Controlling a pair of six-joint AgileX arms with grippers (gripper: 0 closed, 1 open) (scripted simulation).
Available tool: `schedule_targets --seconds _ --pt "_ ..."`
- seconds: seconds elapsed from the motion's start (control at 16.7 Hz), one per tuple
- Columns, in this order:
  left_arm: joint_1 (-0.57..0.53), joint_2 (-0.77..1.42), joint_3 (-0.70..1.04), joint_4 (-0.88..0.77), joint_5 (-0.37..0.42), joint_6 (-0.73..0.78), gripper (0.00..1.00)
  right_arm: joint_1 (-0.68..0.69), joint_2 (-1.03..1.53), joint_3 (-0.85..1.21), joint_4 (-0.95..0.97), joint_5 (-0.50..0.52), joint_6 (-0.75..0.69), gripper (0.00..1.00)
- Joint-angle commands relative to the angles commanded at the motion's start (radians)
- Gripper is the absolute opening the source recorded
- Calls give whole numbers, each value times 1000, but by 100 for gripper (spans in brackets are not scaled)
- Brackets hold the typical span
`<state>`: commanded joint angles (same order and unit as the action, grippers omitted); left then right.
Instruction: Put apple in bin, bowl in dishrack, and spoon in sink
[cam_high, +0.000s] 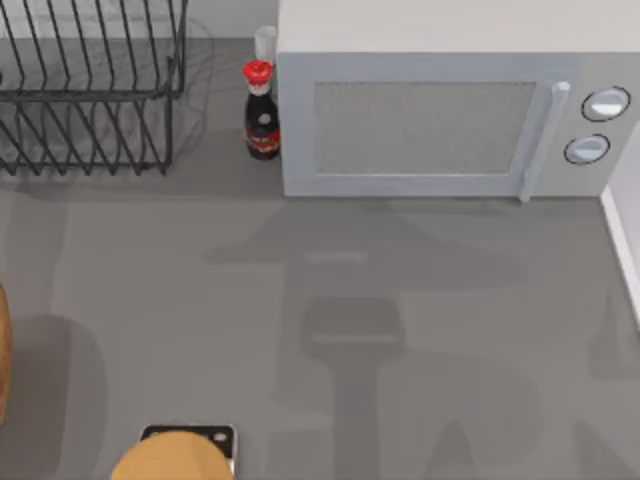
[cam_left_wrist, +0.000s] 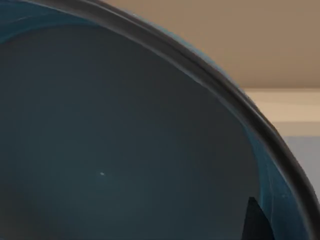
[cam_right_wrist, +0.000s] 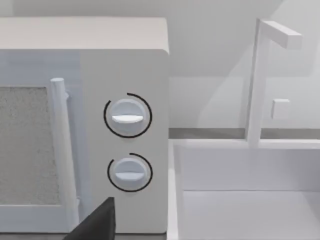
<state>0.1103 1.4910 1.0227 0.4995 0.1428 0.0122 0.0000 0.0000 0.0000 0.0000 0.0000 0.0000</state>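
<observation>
The teal-blue bowl (cam_left_wrist: 125, 140) sits very close in the left wrist view, its dark rim (cam_left_wrist: 210, 75) curving across. My left gripper (cam_left_wrist: 256, 222) is shut on the bowl, with one dark finger against the inside of the wall by the rim. The black wire dishrack (cam_high: 90, 90) stands at the table's back left. The white sink (cam_right_wrist: 250, 200) with its tall faucet (cam_right_wrist: 257, 75) lies right of the microwave, and its edge (cam_high: 625, 240) runs along the table's right side. A dark part of my right gripper (cam_right_wrist: 95, 222) faces the microwave's dials. The apple, spoon and bin are out of view.
A white microwave (cam_high: 450, 100) stands along the back. A red-capped dark sauce bottle (cam_high: 261, 110) stands between it and the dishrack. A tan rounded shape (cam_high: 170, 462) with a black-and-white block sits at the front left edge. The grey tabletop (cam_high: 330, 300) stretches across the middle.
</observation>
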Motion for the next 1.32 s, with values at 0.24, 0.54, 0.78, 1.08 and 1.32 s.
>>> schedule_targets --seconds 0.24,0.54,0.78,1.08,1.32 --pt "-31 191 -65 250 -26 1 0 0 0 0 0 0 0 100" --pt "-44 264 -99 331 -37 4 0 0 0 0 0 0 0 100" --pt "-44 264 -99 331 -37 4 15 0 0 0 0 0 0 100" --pt "-44 264 -99 331 -37 4 53 0 0 0 0 0 0 100" --pt "-44 264 -99 331 -37 4 83 0 0 0 0 0 0 100"
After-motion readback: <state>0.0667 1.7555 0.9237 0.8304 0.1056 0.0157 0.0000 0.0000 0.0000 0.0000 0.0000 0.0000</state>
